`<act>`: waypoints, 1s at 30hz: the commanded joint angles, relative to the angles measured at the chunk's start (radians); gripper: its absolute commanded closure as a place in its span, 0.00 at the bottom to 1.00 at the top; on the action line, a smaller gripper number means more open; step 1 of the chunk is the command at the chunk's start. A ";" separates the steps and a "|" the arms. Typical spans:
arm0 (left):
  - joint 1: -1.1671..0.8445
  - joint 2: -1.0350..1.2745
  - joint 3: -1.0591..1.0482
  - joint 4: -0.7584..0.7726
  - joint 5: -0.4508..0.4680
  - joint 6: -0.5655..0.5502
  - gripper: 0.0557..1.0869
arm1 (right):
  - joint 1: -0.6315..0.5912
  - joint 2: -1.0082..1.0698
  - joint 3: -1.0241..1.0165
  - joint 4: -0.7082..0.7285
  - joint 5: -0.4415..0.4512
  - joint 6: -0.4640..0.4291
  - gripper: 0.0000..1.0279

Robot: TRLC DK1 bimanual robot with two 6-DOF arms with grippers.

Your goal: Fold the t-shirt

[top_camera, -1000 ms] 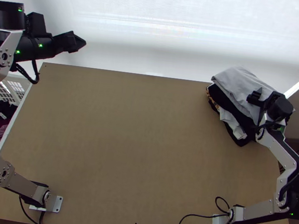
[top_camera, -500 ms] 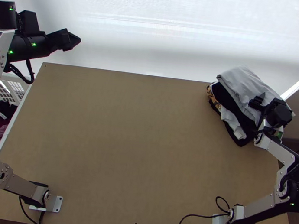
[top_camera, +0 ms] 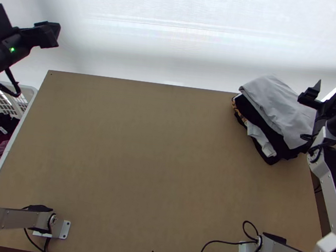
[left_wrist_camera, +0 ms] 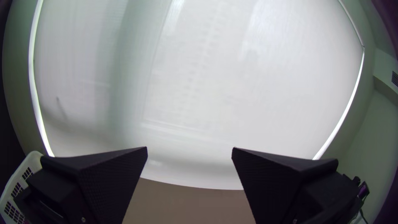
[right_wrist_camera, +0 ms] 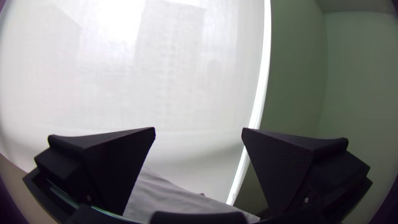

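Note:
In the top view my left gripper [top_camera: 49, 35] hangs beyond the table's far left corner; in the left wrist view the left gripper [left_wrist_camera: 190, 149] stands open with nothing between its fingers. My right gripper [top_camera: 332, 89] is just right of the clothes stack in the top view, and the right gripper [right_wrist_camera: 199, 129] is open and empty in the right wrist view. A light grey cloth [top_camera: 280, 108], folded flat, lies on top of the stack at the table's far right corner. Whether it is the t-shirt I cannot tell. Part of the grey cloth [right_wrist_camera: 166, 197] appears beyond the right fingers.
Under the grey cloth lie black cloths [top_camera: 257, 118] and a small white one [top_camera: 262, 138]. A white basket [top_camera: 5, 150] with dark and pink clothes stands at the table's left side. A white blind [top_camera: 179, 34] hangs behind the table [top_camera: 153, 163].
The right gripper has moved off the stack, to the right and away from the grey cloth, which stays on the pile. The left arm has shifted further left, uncovering more of the basket.

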 commanded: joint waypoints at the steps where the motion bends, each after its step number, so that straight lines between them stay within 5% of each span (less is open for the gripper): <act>1: -0.008 -0.136 -0.182 0.112 -0.045 0.053 0.04 | 0.049 -0.106 0.015 -0.065 -0.006 -0.052 0.05; 20: 0.018 -0.807 -1.066 0.693 -0.316 0.226 0.05 | 0.336 -0.632 -0.258 -0.258 -0.014 -0.101 0.05; 30: 0.009 -1.119 -1.412 0.853 -0.329 0.353 0.05 | 0.563 -0.953 -0.565 -0.300 0.126 -0.090 0.05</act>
